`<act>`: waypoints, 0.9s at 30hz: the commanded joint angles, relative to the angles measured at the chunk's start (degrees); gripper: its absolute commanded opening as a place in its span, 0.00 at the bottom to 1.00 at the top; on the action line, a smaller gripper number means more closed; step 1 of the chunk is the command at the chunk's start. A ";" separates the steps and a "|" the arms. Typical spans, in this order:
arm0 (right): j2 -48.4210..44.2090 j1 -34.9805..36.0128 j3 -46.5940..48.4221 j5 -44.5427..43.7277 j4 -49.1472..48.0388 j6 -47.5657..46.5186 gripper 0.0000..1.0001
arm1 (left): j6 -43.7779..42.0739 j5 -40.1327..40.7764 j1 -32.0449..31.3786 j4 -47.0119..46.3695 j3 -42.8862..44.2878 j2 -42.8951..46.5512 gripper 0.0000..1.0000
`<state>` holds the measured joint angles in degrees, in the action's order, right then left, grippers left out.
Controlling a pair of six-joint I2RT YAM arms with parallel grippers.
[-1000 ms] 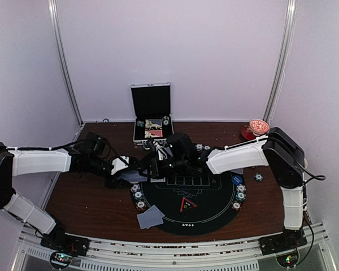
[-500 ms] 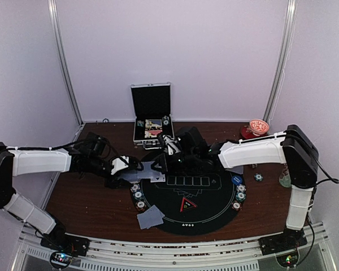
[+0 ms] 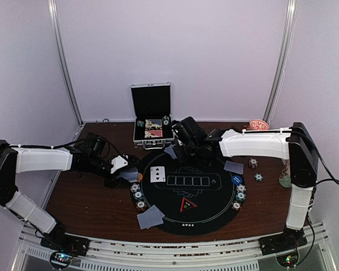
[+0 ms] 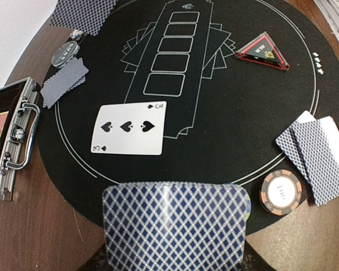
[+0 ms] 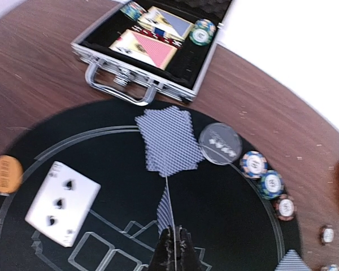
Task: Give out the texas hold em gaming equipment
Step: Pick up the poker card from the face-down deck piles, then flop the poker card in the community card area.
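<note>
**Left.** The left gripper [image 3: 123,169] grasps a grey-blue diamond-backed deck of playing cards [image 4: 175,226] at the left edge of the large round black mat [image 4: 226,130]. We judge the deck light and slick, liable to fan out if the squeeze slackens. Pressure across its long edges should keep it square. Single cards are thin and bend easily, so each is best taken by one edge off the top.

**Left of mat.** A face-up three of spades [image 4: 130,129] lies flat on the mat, just left of the printed row of card boxes. A face-down near-left pair of cards [image 3: 151,216] overhangs the mat's near-left rim. Beside it sits a left row of round edge-striped poker chips [image 3: 138,196]. We judge the chips stiff, small and apt to roll, so they are best pinched across the rim.

**Centre, far.** The silver hard case with black lining [image 3: 151,101] stands open, lid upright. Inside we see a red-patterned card pack [image 5: 150,48] and a teal-striped chip stack [image 5: 203,32]. The remaining contents are too blurred to name.

**Right of centre.** The right gripper [image 5: 173,231] is clenched on a single card, which the wrist view shows nearly edge-on. It is over the mat's far part, near a far pair of face-down cards [image 5: 166,141].

**Right.** A right-hand pair of face-down cards [image 3: 233,166] and a right row of chips [image 3: 240,196] lie at the mat's right rim.
</note>
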<state>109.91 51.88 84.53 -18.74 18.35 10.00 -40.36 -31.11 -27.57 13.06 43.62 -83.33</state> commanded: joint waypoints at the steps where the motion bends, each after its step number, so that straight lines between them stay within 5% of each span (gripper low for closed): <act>1: 5.82 3.15 2.46 -17.43 3.60 -6.77 0.00 | 1.51 -0.82 0.92 -3.21 2.00 -0.43 0.56; 9: 13.32 6.95 5.67 -21.73 2.13 -11.40 0.00 | 1.86 -0.87 1.21 -3.53 2.00 -0.28 0.56; 27: 19.46 9.50 4.93 -10.34 -7.55 -13.80 0.00 | 1.71 -1.05 1.37 -3.39 2.00 -0.25 0.56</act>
<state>127.26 60.77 88.99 -30.81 12.67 -3.03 -39.09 -31.11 -26.61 11.99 43.83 -83.37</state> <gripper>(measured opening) 0.007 0.561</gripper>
